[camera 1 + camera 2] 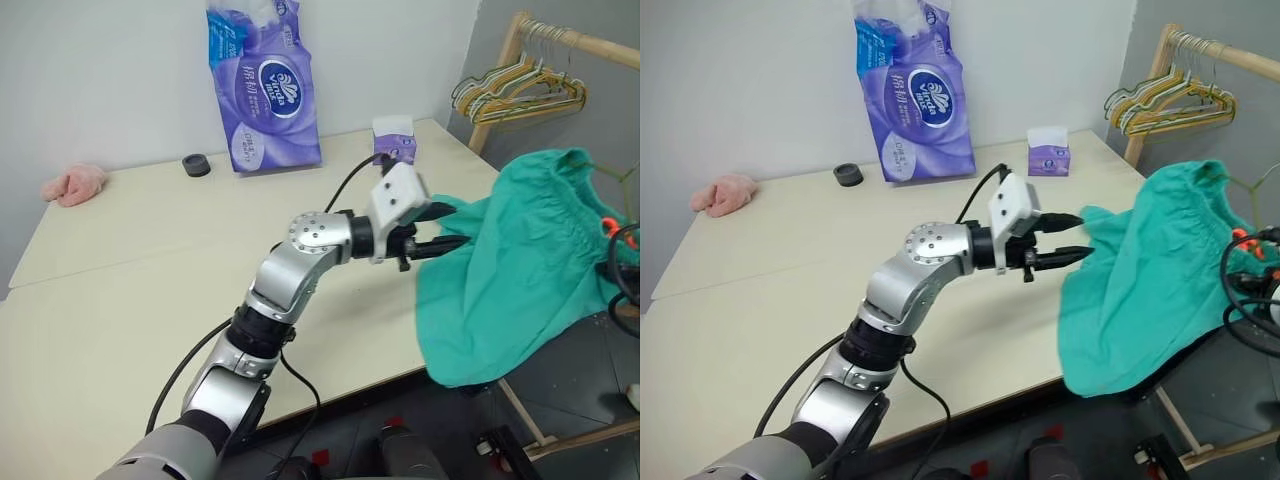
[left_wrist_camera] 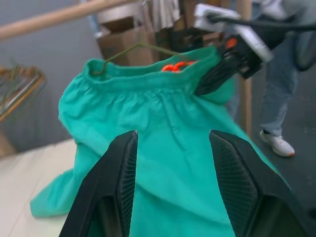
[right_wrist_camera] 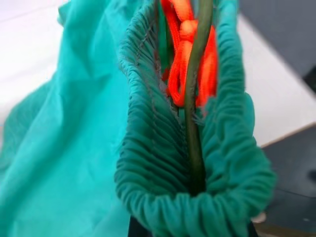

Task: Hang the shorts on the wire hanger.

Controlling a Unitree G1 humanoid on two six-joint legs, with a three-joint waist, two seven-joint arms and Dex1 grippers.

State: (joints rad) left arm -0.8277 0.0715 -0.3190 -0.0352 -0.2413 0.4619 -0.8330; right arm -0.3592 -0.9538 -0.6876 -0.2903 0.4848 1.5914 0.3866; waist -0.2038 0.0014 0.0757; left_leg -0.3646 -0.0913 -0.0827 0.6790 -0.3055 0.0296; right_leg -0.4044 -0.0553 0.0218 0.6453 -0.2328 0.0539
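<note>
Right end effector (image 2: 217,79) grips the shorts (image 1: 520,260); left end effector (image 1: 1075,238) gapes empty beside them.

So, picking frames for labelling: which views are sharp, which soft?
Left eye view: the shorts and left gripper are crisp. Left wrist view: the background is out of focus. Right wrist view: the waistband is sharp, but the wire hanger and orange cord blur higher up.

Bare table (image 1: 150,260) lies open beside the left gripper (image 1: 1072,240); hanging shorts (image 1: 520,260) block the right edge.
</note>
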